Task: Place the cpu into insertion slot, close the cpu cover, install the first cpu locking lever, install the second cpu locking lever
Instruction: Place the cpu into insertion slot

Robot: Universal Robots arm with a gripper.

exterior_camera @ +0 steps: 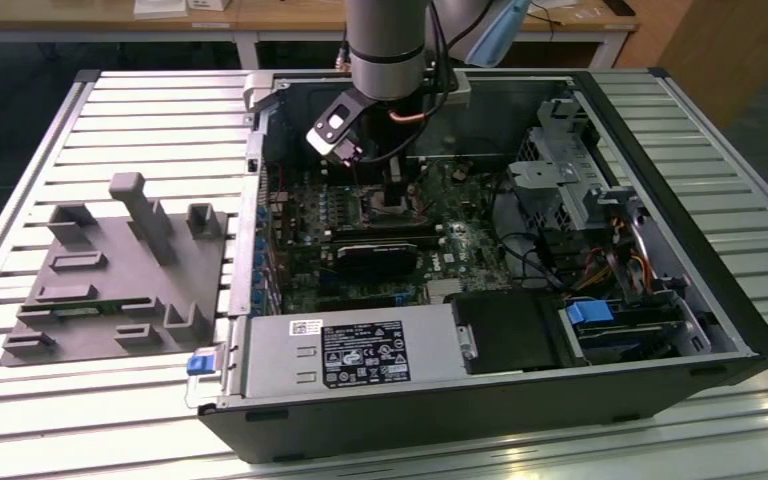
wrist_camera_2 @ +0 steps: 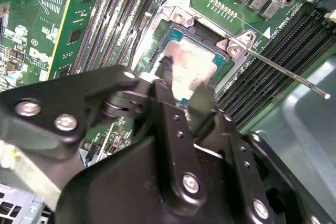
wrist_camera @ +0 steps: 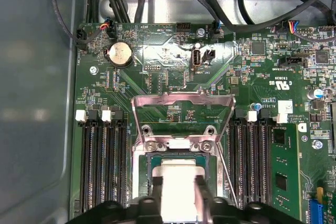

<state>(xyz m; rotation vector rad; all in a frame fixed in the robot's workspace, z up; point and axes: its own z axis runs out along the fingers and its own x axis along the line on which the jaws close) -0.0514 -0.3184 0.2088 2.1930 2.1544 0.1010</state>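
My gripper (wrist_camera: 178, 188) hangs low over the motherboard inside the open computer case (exterior_camera: 704, 300). Its two black fingers (wrist_camera: 155, 192) hover over the cpu (wrist_camera: 178, 174), a dull silver square. The cpu (wrist_camera_2: 184, 64) sits level in or just above the insertion slot (wrist_camera: 149, 162), whose dark rim shows around it. The cpu cover (wrist_camera: 181, 97), a silvery frame with a square window, stands swung open behind the slot. A thin metal locking lever (wrist_camera_2: 283, 72) sticks out free beside the slot. In the exterior view the gripper (exterior_camera: 387, 180) is at the back of the case.
Long black memory slots (wrist_camera: 102, 166) flank the socket on both sides. Black cables (wrist_camera: 210, 3) run along the case wall behind the board. A power supply (exterior_camera: 357, 350) and drive cage (exterior_camera: 584, 190) crowd the case. A grey fixture block (exterior_camera: 117, 270) lies on the slatted table.
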